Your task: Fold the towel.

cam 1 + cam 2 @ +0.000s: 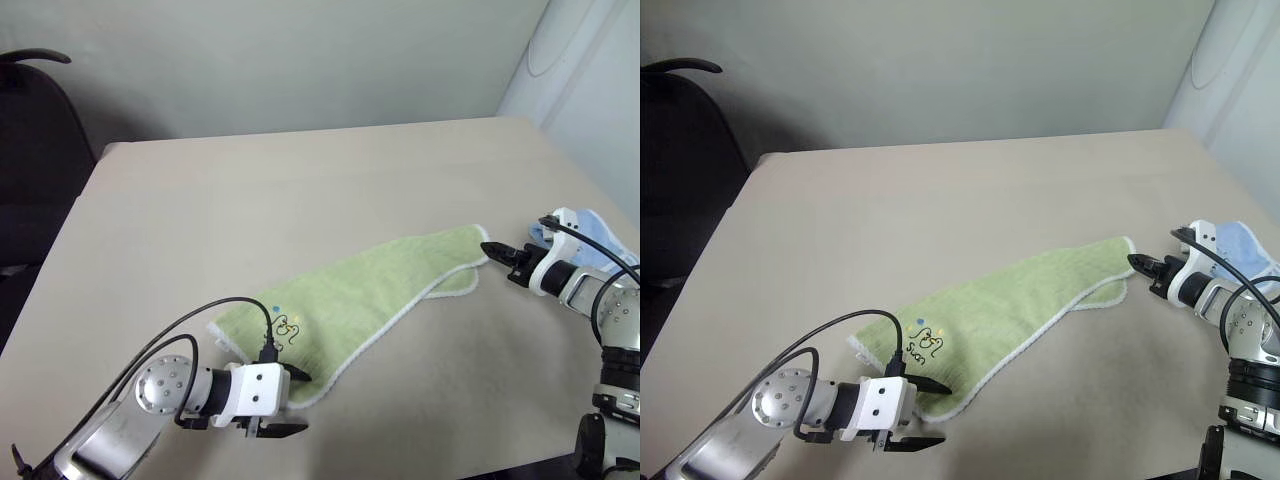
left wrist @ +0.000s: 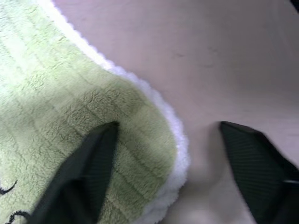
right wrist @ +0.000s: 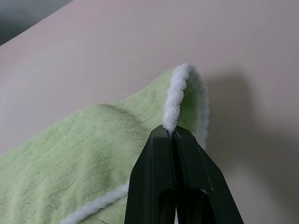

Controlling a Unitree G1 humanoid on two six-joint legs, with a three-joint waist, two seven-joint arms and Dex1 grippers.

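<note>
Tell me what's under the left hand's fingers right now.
The left hand straddles the towel corner: one finger over green terry, the other over bare table past the white edging. What lies beneath the towel is covered.

Head stereo pair looked forward and down from above over the beige table (image 1: 300, 170), both eyes sharing nearly the same field: the towel (image 1: 370, 290) lying across it and both arms. Left wrist camera sat very close, facing along the left gripper (image 2: 168, 140) at the towel's near white-edged corner. Right wrist camera, equally close, faced along the right gripper (image 3: 174, 135) at the towel's far corner.
</note>
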